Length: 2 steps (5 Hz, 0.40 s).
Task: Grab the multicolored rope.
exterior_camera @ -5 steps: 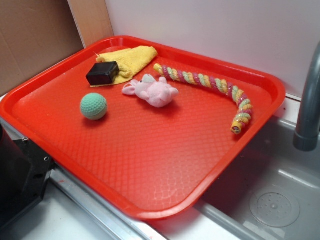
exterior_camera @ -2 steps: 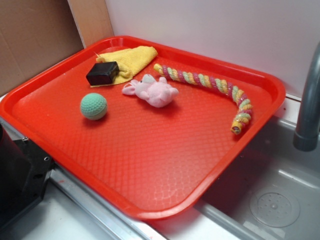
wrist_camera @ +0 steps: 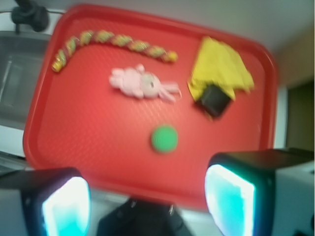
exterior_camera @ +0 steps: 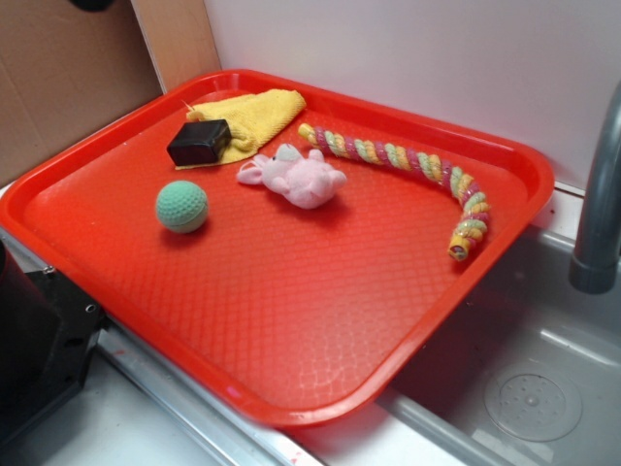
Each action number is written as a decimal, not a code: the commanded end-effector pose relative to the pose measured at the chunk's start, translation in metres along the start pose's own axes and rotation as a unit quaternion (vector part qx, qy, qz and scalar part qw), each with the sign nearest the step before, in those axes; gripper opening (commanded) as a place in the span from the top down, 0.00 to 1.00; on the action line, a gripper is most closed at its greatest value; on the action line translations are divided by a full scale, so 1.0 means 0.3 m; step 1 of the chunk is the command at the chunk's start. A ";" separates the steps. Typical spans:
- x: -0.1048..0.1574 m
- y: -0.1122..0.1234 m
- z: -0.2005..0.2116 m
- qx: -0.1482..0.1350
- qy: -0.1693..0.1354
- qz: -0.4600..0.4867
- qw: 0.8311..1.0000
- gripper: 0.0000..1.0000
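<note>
Red tray (exterior_camera: 291,330) sits on the tabletop beside a sink (exterior_camera: 543,388), with a grey faucet post (exterior_camera: 597,204) at the right edge of the exterior view. Multicolored rope (exterior_camera: 408,160) lies along the far-right part of the tray, running from beside the yellow cloth (exterior_camera: 254,116) toward the right rim, then curving toward the near side; its end rests close to the right rim. Rope touches nothing but the tray surface. Pink plush toy (exterior_camera: 299,177) lies just near-side of the rope's left end, apart from it. Black block (exterior_camera: 199,142) rests on the yellow cloth's left edge at the far-left corner. Green ball (exterior_camera: 181,206) sits alone on the left part of the tray.

Wrist view is blurred: end effector (wrist_camera: 147,201) hangs high above the tray's edge, well away from the rope (wrist_camera: 113,42), fingers (wrist_camera: 231,196) spread wide with nothing between them. In this view the plush (wrist_camera: 140,83), ball (wrist_camera: 164,138) and cloth (wrist_camera: 221,69) all show on the tray (wrist_camera: 88,137)
</note>
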State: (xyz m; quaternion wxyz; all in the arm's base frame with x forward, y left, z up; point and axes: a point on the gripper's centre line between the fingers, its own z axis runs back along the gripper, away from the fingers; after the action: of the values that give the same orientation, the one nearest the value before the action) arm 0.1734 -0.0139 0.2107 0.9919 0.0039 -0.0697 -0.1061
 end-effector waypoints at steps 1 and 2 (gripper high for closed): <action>0.172 0.059 -0.086 0.030 -0.049 -0.107 0.993 0.00; 0.259 0.075 -0.154 0.023 -0.054 -0.171 0.984 0.00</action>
State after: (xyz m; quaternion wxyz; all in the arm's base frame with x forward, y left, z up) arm 0.2522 -0.0059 0.1559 0.9571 0.0221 -0.0892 -0.2747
